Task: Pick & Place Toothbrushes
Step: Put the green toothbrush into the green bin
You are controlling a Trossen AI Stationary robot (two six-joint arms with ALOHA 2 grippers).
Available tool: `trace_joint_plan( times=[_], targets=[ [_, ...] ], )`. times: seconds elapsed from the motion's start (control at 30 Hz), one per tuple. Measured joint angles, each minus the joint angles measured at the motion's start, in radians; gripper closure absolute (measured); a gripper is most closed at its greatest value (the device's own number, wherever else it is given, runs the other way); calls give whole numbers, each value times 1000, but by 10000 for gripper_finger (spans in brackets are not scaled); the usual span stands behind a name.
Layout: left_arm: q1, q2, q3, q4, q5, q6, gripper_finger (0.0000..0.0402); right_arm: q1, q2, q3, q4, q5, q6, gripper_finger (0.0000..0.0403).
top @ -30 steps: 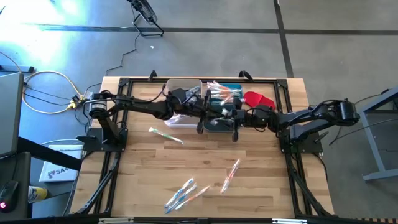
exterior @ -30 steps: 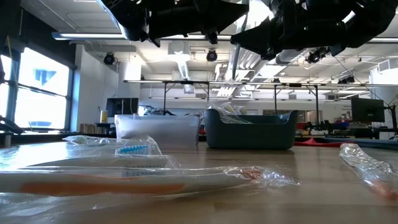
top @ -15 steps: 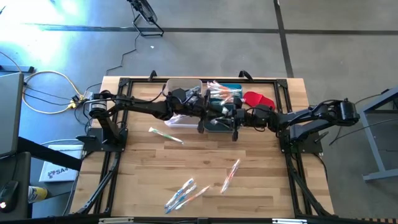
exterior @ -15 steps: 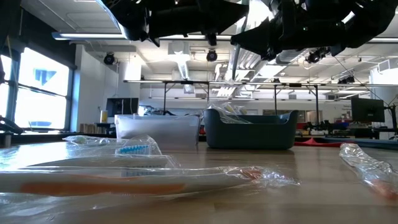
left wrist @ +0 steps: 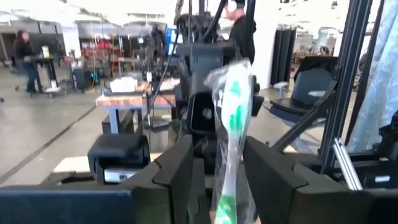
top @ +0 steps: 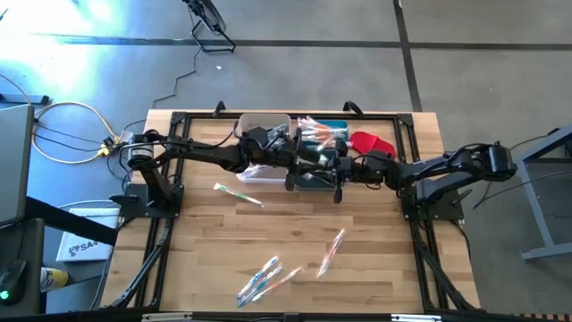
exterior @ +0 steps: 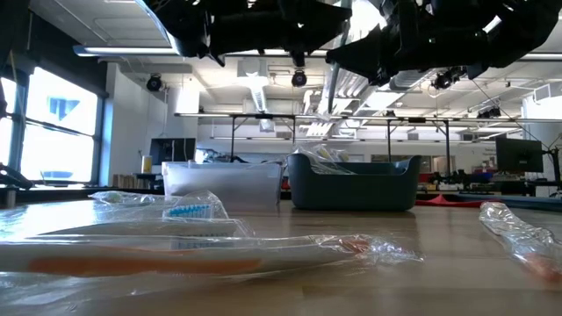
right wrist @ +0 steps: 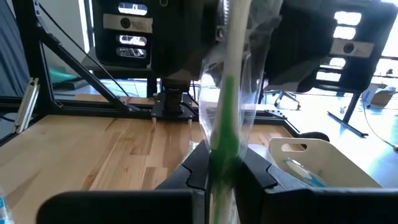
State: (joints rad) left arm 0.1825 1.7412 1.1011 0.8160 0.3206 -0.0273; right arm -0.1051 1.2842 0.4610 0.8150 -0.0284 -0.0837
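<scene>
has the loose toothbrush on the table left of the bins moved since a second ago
No. In the high view the toothbrush lies at the same spot and angle below the white bin as before.

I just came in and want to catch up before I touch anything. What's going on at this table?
Two robot arms meet over the bins at the back of the table, passing a wrapped green toothbrush between them. The right gripper is shut on its handle, while the left gripper has its fingers apart around the other end, seemingly letting go. Below them sit a dark bin and a white bin. More wrapped toothbrushes lie loose on the table.
</scene>
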Motion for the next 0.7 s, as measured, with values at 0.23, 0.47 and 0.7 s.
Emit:
trace_joint_plan(
  times=[0.23,0.47,0.7],
  targets=[
    [0,1,0,-41,-2,-2,264,0,0,0,0,0,0,371],
    [0,1,0,-85,-1,-3,264,0,0,0,-5,2,0,371],
    [1,-8,0,-97,1,74,264,0,0,0,-40,69,0,371]
  ],
)
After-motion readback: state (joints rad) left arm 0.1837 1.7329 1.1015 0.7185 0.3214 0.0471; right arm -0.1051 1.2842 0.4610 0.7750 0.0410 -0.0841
